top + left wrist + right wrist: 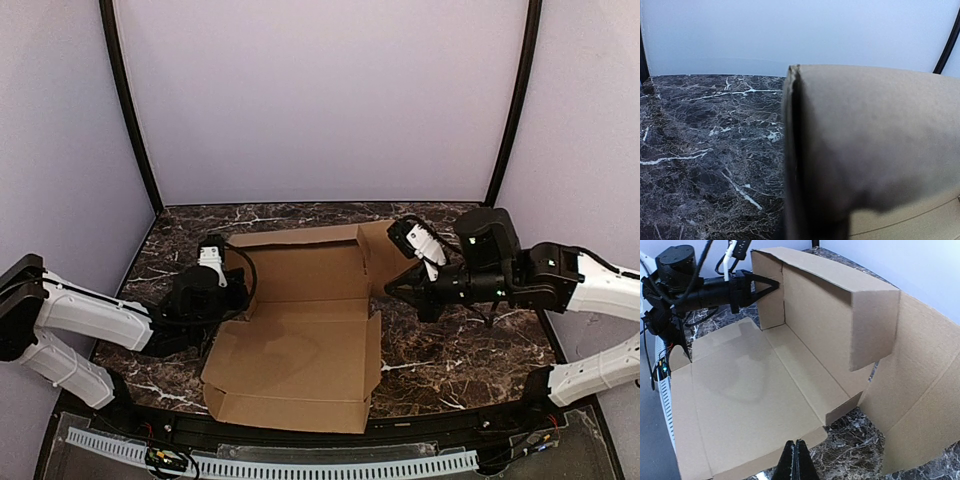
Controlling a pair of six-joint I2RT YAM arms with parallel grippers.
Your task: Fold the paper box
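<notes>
Marble-patterned table (450,350) carries the whole workpiece. The paper box (290,350) lies at its centre, between the two arms. It is a brown die-cut sheet, partly erected. Its long axis runs from the near edge of the table to the far edge.

The near half is a flat panel (740,390) resting on the table. The far half is raised: a rear wall (815,305) stands upright, with a short end flap (767,290) turned in at its left end. A large loose flap (915,390) stands at the right end.

The left gripper (218,258) is about as near as the right. It sits at the left end flap, and the box lies directly to its right. The left wrist view shows cardboard (880,140), edge-on and filling most of the right half, with no fingers visible. From the right wrist view the left gripper (765,286) reaches the flap edge. It appears to straddle the flap, but whether the jaws clamp it cannot be determined.

The right gripper (395,291) points left at the right edge of the sheet, near the fold between the flat and raised halves. Its fingers (795,460) are pressed together, tip to tip. It grasps nothing and stands just clear of the cardboard. The large right flap lies to its far side.
</notes>
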